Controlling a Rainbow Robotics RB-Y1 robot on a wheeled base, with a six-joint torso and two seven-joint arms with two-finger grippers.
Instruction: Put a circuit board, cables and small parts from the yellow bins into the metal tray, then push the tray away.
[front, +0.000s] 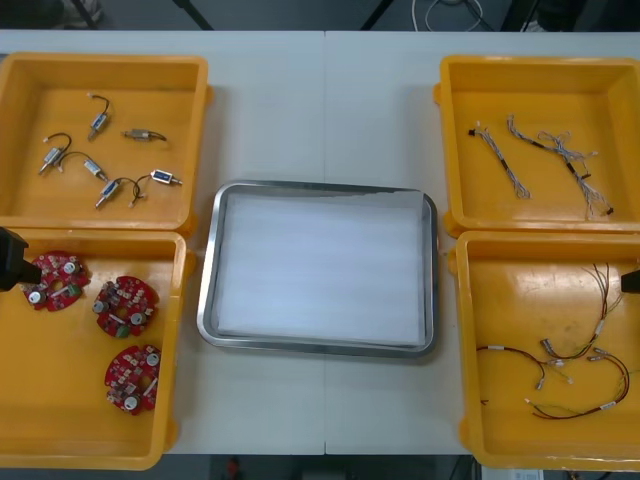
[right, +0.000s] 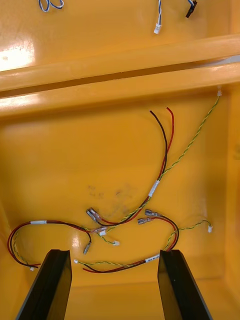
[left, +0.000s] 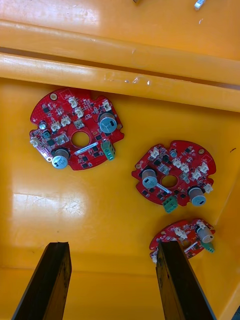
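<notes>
As I hang over the near bins, my left gripper has its black fingers spread wide, pinching nothing, above the near left yellow bin. Three round red circuit boards lie flat on its floor, the closest one just beside one fingertip, the other two a little farther ahead. Over on the other side, my right gripper is spread just as wide and empty, above the near right yellow bin. Red and yellow cables sprawl loosely just ahead of the fingers. Between the bins sits the metal tray, white inside. Farther out, small metal parts are scattered across the far left bin, and thin pale cables lie in the far right bin.
</notes>
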